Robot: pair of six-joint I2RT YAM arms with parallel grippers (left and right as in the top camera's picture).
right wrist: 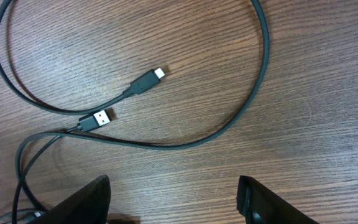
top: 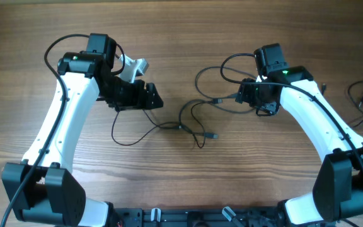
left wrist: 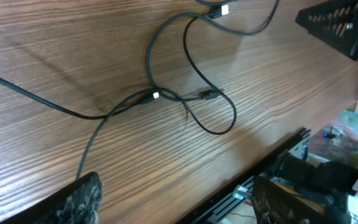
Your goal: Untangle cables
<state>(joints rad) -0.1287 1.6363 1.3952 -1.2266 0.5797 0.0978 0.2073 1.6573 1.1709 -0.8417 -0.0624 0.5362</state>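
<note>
Thin dark cables (top: 197,120) lie looped and crossed on the wooden table between my two arms. In the left wrist view two strands cross at a small knot by a silvery plug (left wrist: 156,95), and one strand runs down past the left finger (left wrist: 82,198). My left gripper (top: 155,98) (left wrist: 179,202) is open just left of the tangle, with nothing held between its fingers. My right gripper (top: 241,94) (right wrist: 174,200) is open too, above the table just short of a wide cable loop (right wrist: 253,93) and two plug ends (right wrist: 157,73) (right wrist: 104,116).
Another dark cable (top: 361,101) lies loose at the far right edge of the table. The table's front edge and a black rail (left wrist: 272,162) show in the left wrist view. The thick black arm cables (top: 55,53) arch over each arm.
</note>
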